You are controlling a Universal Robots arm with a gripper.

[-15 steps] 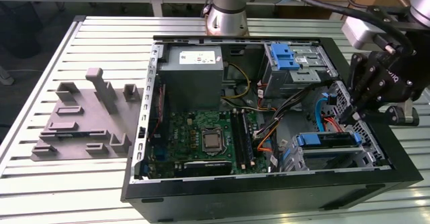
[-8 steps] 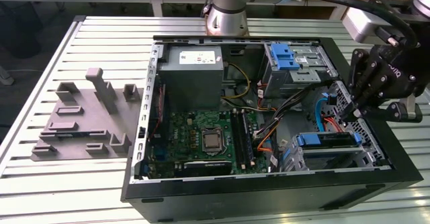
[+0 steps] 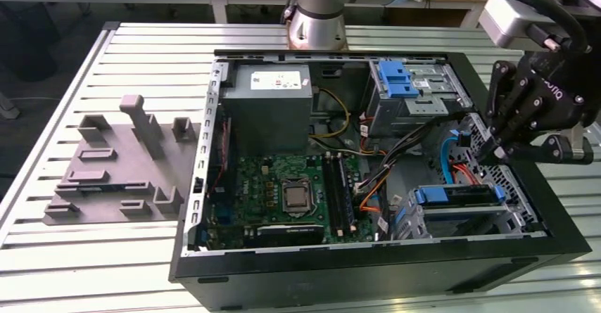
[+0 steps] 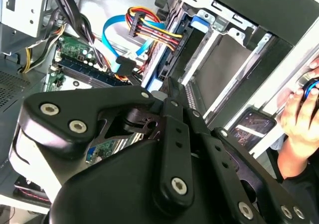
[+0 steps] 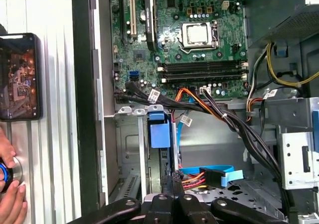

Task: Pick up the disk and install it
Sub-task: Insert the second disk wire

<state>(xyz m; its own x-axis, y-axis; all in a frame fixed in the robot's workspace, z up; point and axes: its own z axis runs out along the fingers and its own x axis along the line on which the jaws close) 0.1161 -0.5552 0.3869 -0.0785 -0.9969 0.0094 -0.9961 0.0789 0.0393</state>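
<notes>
The flat disk with blue plastic carrier frame [image 3: 457, 195] sits in the drive cage at the lower right of the open black computer case [image 3: 376, 271], its long axis running across the frame. The black gripper [image 3: 492, 152] hangs just above it with its fingers closed together, holding nothing. No label text can be read.

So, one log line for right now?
gripper above drive cage, exterior view's right | disk lying in cage just beside gripper | contact with disk: cannot tell | computer case open on table
</notes>
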